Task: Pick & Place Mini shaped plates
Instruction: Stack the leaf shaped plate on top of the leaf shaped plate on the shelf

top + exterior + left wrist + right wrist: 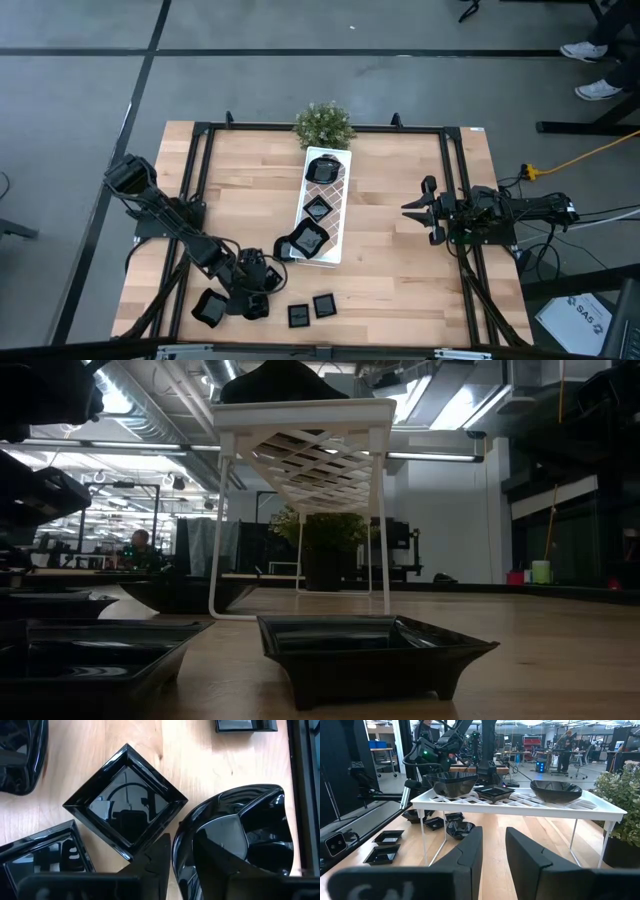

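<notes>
The wooden table [400, 260] is crossed down the middle by the white tray [336, 215], which stands raised on legs and already has three mini shaped plates [322, 169] on it, one of them hanging over the near end by the left arm. The rest of the black plates are clustered on the table at the front left.

The left gripper [252, 290] is parked low over that cluster. From its wrist view a square plate [125, 805] is seen straight ahead of the fingertips and a rounded, faceted plate [235, 840] right beside one finger. Nothing is seen pinched; the jaws are only a little open, and whether they are closing can't be told.

The right gripper [492, 855] is held off to the tray's far side, fingers parted a little, empty.

Risk-wise: the plates are glossy and packed tight, so a neighbour could get nudged or a rim could slip out if the close is off-centre. The overhanging plate could also be knocked off the tray.
</notes>
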